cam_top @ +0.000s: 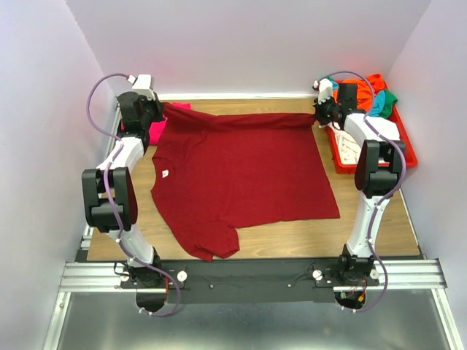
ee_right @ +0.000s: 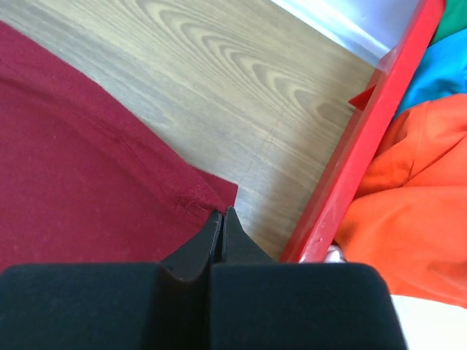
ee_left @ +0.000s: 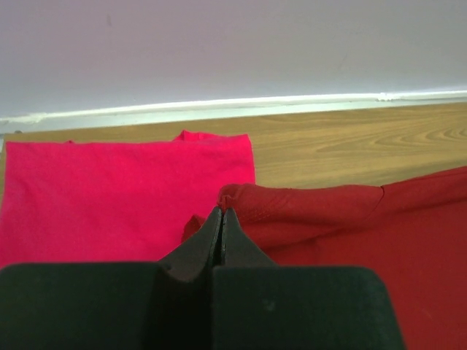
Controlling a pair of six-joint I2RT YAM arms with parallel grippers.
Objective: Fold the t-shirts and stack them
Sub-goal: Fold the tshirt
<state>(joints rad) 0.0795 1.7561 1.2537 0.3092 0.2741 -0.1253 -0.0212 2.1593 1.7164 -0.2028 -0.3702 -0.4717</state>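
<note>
Left tool (ee_left: 221, 222) and right tool (ee_right: 222, 221) are pinching the maroon t-shirt (cam_top: 241, 171) by its far edge; folding seems to be barely beginning.

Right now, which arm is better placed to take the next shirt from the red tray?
Right: the right gripper, gripping the maroon shirt, sits beside the red tray; the left gripper is opposite.

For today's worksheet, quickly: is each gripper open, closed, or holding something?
Left gripper: closed, pinching the maroon t-shirt at its edge.
Right gripper: closed, pinching the same shirt's corner.
</note>
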